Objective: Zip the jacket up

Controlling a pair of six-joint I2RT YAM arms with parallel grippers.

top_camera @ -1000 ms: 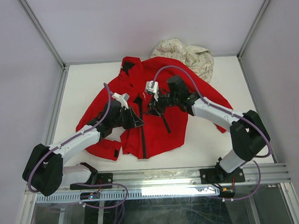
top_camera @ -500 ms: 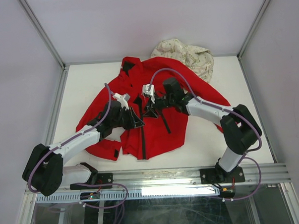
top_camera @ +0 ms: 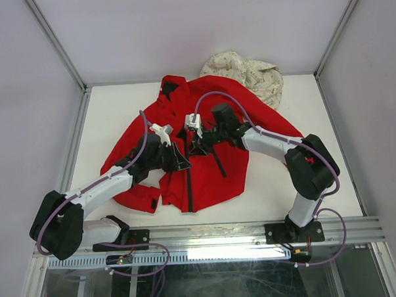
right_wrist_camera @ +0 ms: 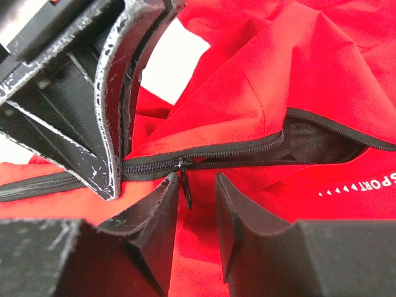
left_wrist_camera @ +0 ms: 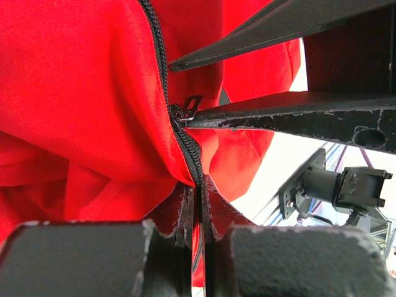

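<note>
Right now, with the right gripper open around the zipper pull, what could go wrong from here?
1. The zipper pull hangs off-centre in the open right gripper, near one finger, so closing may catch only its edge and slip.
2. Loose folds of the jacket bunch beside the unzipped part ahead of the slider and might snag.
3. The left gripper, shut on the jacket behind the slider, sits very close, so the two could bump.

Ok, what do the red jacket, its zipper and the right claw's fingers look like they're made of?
Jacket: thin woven synthetic, probably nylon or polyester, going by its smooth matte face and soft folds. Zipper: dark coil teeth, likely plastic; the pull looks like dark metal, uncertain. Right claw fingers: hard black plastic, perhaps printed, edges scuffed pale.
</note>
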